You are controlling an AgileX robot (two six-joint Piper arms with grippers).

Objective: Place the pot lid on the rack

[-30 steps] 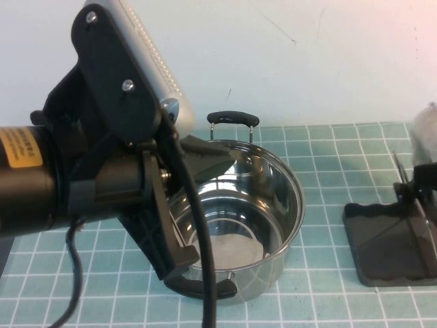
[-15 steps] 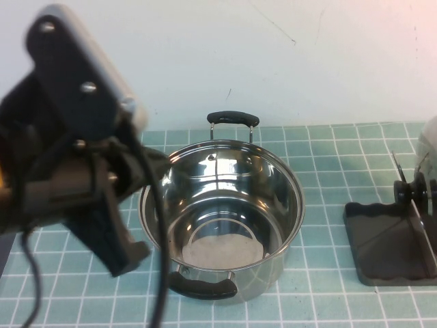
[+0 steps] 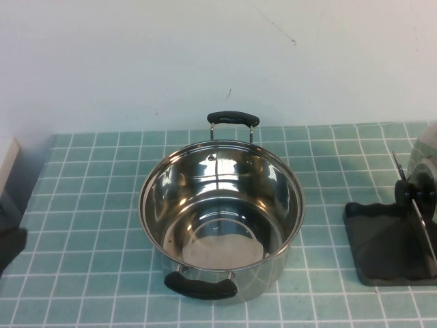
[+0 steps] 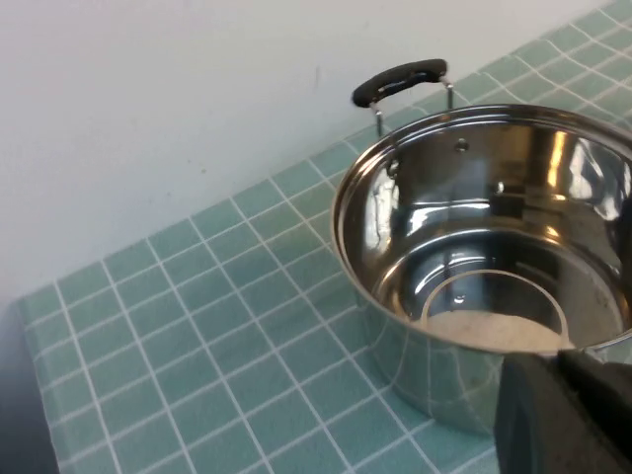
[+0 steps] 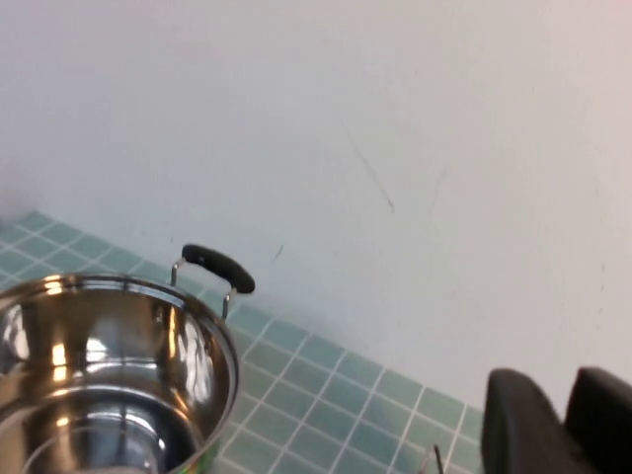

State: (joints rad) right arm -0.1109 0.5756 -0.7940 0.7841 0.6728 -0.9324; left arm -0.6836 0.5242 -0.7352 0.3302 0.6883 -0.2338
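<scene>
At surface's right edge, pot lid (image 3: 426, 152) stands on edge in rack (image 3: 382, 246), knob (image 3: 418, 193) toward pot (image 3: 222, 219). Likely stiff, slippery glass, so grip by knob. Left end effector (image 4: 563, 415) beside pot, right end effector (image 5: 558, 425) nearer rack; left is shut, right is closing, both empty.

plain white wall (image 3: 205, 61) with a few faint scuffs, teal tiled tabletop (image 3: 89, 205) with white grout lines, soft even light

The table (image 3: 89, 205) wears teal tiles with white grid lines. The pot (image 3: 222, 212) is shiny silver with black handles; the rack (image 3: 382, 246) is dark grey.
</scene>
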